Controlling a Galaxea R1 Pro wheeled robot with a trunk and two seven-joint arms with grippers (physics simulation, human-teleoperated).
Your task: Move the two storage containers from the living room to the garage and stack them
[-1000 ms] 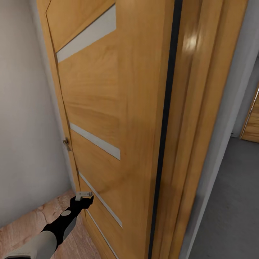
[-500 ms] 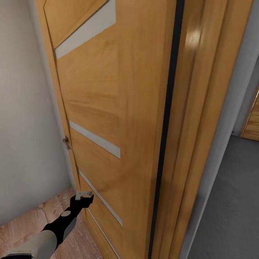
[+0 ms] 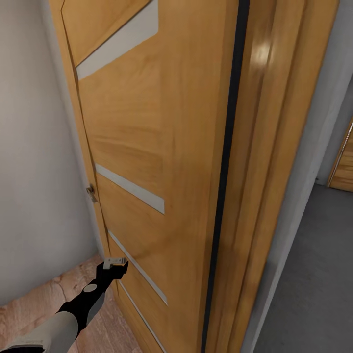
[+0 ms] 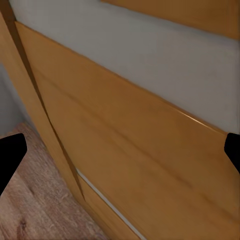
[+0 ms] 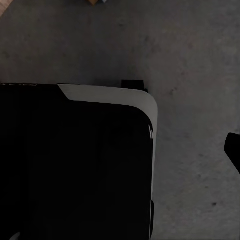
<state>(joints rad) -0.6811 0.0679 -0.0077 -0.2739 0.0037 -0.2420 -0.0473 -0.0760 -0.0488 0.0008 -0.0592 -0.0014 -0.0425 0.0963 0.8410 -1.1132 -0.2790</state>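
Head view faces a wooden door closely, shared with left wrist.

The wooden door runs off the top and bottom of the head view, so its full height stays unseen. The left pincer is too small there to tell how its tips stand. In the right wrist view a black body with a pale edge hides much of the grey floor and is cut off itself.
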